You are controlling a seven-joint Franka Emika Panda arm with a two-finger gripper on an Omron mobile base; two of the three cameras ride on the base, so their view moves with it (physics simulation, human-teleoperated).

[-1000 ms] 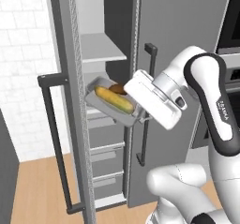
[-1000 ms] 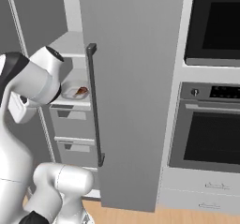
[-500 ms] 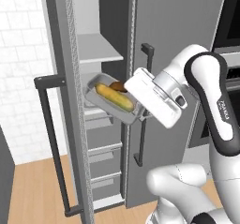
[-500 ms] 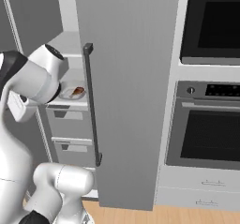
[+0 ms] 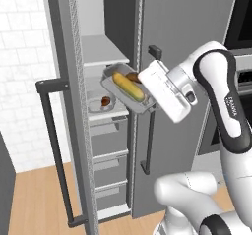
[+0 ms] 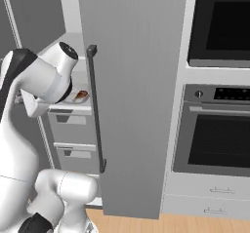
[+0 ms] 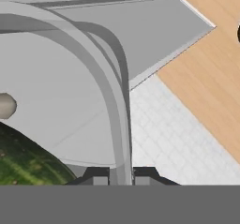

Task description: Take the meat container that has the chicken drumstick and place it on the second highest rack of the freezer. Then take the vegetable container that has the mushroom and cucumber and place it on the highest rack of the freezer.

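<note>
The vegetable container (image 5: 124,89), a grey tray tilted down to the right, hangs in front of the open freezer (image 5: 74,131), at a height between its two flat shelves. It carries the yellow-green cucumber (image 5: 128,85) and the brown mushroom (image 5: 133,76). My gripper (image 5: 146,106) is shut on the tray's near rim. In the hand view the fingertips (image 7: 98,177) pinch that rim (image 7: 117,124), with the cucumber (image 7: 23,164) at lower left. The meat container (image 5: 101,102) with the chicken drumstick (image 5: 105,101) rests on the lower flat shelf, and both meat container (image 6: 75,96) and drumstick (image 6: 81,95) show past my arm.
The upper flat shelf (image 5: 103,49) is bare. Grey drawers (image 5: 110,140) stack below the shelves. One freezer door (image 5: 54,145) with a black bar handle swings out on the left; the other door (image 6: 132,81) stands closed on the right. Oven tower (image 6: 219,129) lies further right.
The whole picture has shifted a little, so the base has moved. The held vegetable container has risen slightly and come closer to the shelf opening. The grip is unchanged.
</note>
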